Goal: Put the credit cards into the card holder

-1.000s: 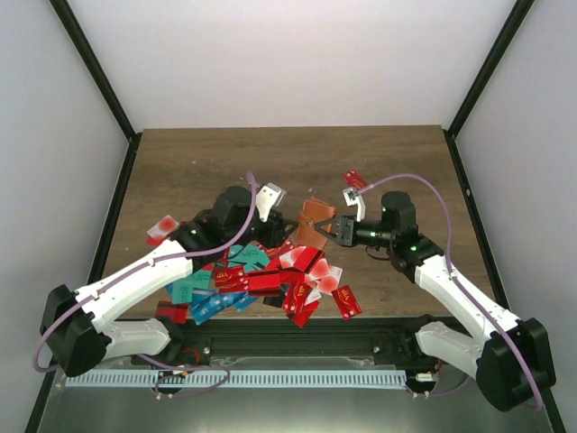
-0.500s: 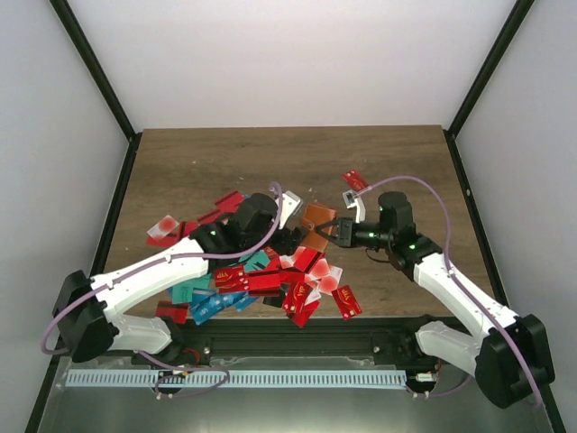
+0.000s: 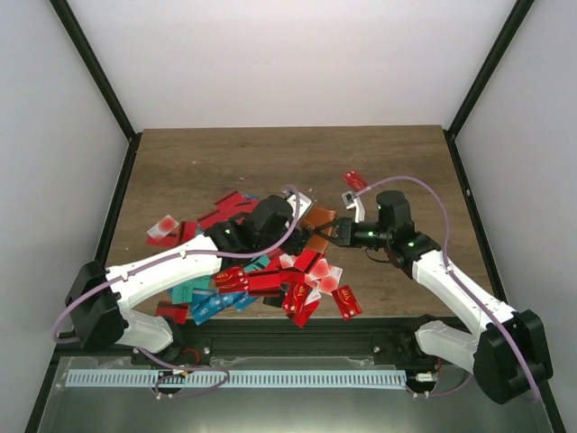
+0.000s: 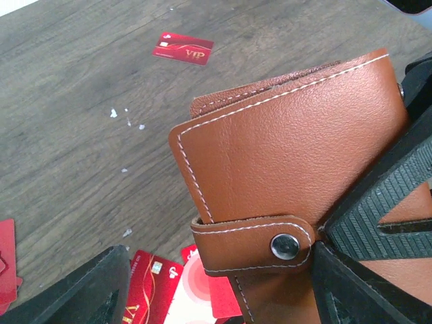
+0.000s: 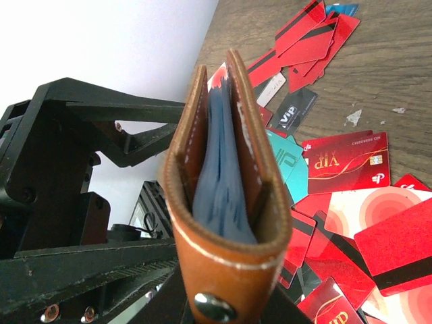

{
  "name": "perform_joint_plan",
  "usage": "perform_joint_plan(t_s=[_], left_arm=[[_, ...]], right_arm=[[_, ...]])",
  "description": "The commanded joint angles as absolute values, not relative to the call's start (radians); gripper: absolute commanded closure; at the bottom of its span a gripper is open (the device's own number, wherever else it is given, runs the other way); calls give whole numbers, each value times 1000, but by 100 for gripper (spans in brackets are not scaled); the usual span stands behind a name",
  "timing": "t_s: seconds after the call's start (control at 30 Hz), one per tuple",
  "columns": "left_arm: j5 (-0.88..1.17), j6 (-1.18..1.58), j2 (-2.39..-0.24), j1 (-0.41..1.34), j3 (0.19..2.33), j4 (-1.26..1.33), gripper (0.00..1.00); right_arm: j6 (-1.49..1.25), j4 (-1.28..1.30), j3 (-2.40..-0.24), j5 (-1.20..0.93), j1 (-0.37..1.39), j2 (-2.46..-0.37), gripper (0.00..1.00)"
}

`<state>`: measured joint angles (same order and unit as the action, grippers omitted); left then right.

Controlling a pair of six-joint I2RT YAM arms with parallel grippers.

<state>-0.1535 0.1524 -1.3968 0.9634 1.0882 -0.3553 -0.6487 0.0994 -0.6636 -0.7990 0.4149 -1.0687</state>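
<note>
On the table (image 3: 198, 162), seen from above, the left arm (image 3: 171, 266) was already near the middle and has only shifted a little to the right; the right arm (image 3: 451, 284) has barely stirred, reaching in from 4 o'clock. The credit cards (image 3: 270, 281) lie loose in a heap at 6 to 8 o'clock of the centre, with more red ones now uncovered at 10 o'clock where the left arm stood; one red card (image 3: 354, 179) lies apart at 1 o'clock. The card holder (image 3: 317, 219) hangs just right of centre, pinched at its edge in the closed right gripper (image 3: 335, 231). From the right wrist it gapes a little and shows blue inside, but the strap (image 4: 253, 243) with its snap (image 4: 284, 246) looks fastened. The left gripper (image 4: 226, 280) has spread over the last second; its fingers now stand wide on either side of the holder and carry no card. I judge this a switch from picking cards to opening the holder; the snap probably has to come undone before any card goes in.
</note>
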Motion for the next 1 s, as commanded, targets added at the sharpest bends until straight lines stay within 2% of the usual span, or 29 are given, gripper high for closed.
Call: perform_joint_plan(t_s=[0.0,0.57,0.7,0.83,0.97], left_arm=[[-285,150,-1425,969,1116,-360,26],[-518,167,-1443,968,1139,-363,30],[-714,177,-1478,919,1141,-371,27],[-591,289,-1475,671,1160,-451,30],[-394,282,-1296,652,1023,-326,29]], right_arm=[[-661,86,-711,-902,428,-1053,99],[-683,89,-704,-944,428,-1027,99],[-672,122,-708,-912,429,-1024,99],[-644,205,-722,-755,428,-1014,99],[-619,219,-723,-682,427,-1024,99]])
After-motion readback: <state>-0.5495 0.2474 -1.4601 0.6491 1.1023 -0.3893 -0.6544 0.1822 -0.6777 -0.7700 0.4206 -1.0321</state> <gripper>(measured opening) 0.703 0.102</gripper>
